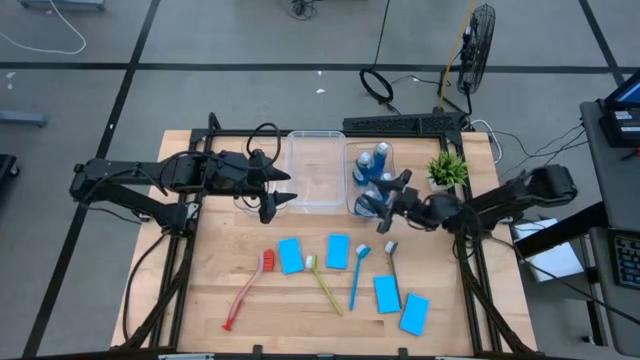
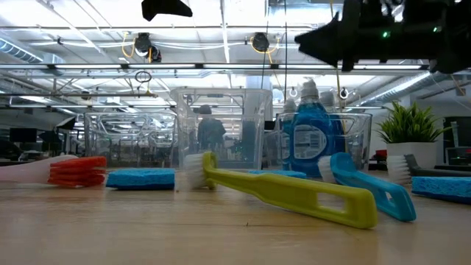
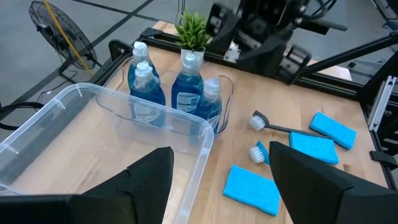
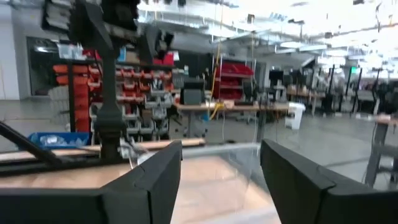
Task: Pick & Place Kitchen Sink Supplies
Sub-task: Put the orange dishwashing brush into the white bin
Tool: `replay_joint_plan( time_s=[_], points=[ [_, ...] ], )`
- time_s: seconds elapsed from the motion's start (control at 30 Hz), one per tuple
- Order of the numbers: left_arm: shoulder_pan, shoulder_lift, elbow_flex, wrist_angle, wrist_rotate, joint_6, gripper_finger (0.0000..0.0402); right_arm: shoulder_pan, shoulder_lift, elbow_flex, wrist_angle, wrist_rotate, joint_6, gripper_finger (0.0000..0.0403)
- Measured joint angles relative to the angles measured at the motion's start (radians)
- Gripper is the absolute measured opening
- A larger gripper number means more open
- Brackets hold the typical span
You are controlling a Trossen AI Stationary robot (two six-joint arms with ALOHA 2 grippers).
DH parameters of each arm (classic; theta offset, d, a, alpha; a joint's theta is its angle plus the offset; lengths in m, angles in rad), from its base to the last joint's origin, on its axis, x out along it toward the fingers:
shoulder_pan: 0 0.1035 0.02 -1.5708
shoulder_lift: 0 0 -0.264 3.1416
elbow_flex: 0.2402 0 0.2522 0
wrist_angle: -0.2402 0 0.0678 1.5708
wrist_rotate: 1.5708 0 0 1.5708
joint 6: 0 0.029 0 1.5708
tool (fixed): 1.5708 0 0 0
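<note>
Several blue bottles (image 1: pixel 370 165) (image 3: pixel 186 87) stand upright in the right-hand clear bin (image 3: pixel 225 93). Several light-blue sponges (image 1: pixel 290 255) (image 1: pixel 387 293) lie flat on the table. Beside and between them lie the red (image 1: pixel 245 290), yellow-green (image 1: pixel 325 285), blue (image 1: pixel 357 275) and grey (image 1: pixel 391 260) brushes. My left gripper (image 1: pixel 280 185) (image 3: pixel 221 152) hangs open above the near left corner of the empty middle bin (image 1: pixel 315 170). My right gripper (image 1: pixel 385 195) (image 4: pixel 221 146) is open above the near end of the bottle bin, held level and pointing toward the table's left.
A small green potted plant (image 1: pixel 447 168) stands right of the bottle bin, close to my right arm. The three bins sit side by side at the table's far middle. Bare wood (image 1: pixel 200 270) shows left of the red brush.
</note>
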Motion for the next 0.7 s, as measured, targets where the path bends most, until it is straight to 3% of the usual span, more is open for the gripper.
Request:
replay_joint_plan(
  time_s=[0.33, 0.7],
  points=[
    [-0.027, 0.000, 0.000, 0.000, 0.000, -0.002, 0.0267, 0.094, -0.287, 0.000, -0.281, 0.111, -0.080, 0.0164],
    [-0.066, 0.000, 0.000, 0.015, -0.001, -0.062, 0.0267, 0.268, -0.507, 0.000, -0.478, 0.108, -0.072, 0.0046]
  ],
)
